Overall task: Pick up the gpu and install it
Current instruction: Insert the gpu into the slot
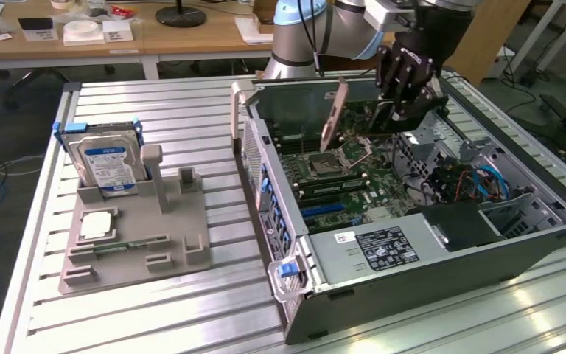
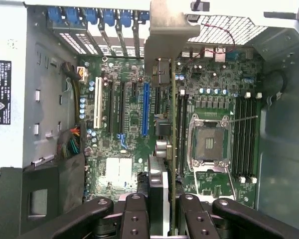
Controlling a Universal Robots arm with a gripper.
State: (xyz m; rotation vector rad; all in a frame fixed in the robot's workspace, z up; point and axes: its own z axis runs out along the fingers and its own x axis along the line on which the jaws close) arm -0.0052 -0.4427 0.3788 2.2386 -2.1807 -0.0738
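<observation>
Contrast between the two cameras is mostly one of angle on the same computer case [image 1: 441, 243], which lies open on its side.

In the exterior view the gripper [image 1: 393, 125] reaches down into the case near its far wall. The gpu's end bracket appears there as a narrow, pale pinkish strip, standing on edge and tilted, raised over the motherboard [image 1: 347, 195] inside the case. This view also takes in what sits outside the case, on the exterior view's left of it. A grey fixture [image 1: 165, 221] carries an upright hard drive [image 1: 106, 166] with a blue-white label, and a small green memory stick [image 1: 116, 245] lies flat on it. Case and fixture share a slatted metal table [image 1: 214, 133].

The wrist view looks straight down into the case and shows the grip. Two black fingers [image 2: 134, 214] of the gripper [image 2: 163, 201] are pinched on the gpu [image 2: 172, 144], one on each face. From here the card is blade-thin, a single dark-green line across the case interior. Its grey metal end bracket [image 2: 165, 35] points toward the case wall with the blue latches [image 2: 109, 17]. Inside the case, the card's edge lies between the long blue slot [image 2: 145, 109] and the CPU socket [image 2: 209, 139]. Whether it touches the board cannot be told.
</observation>
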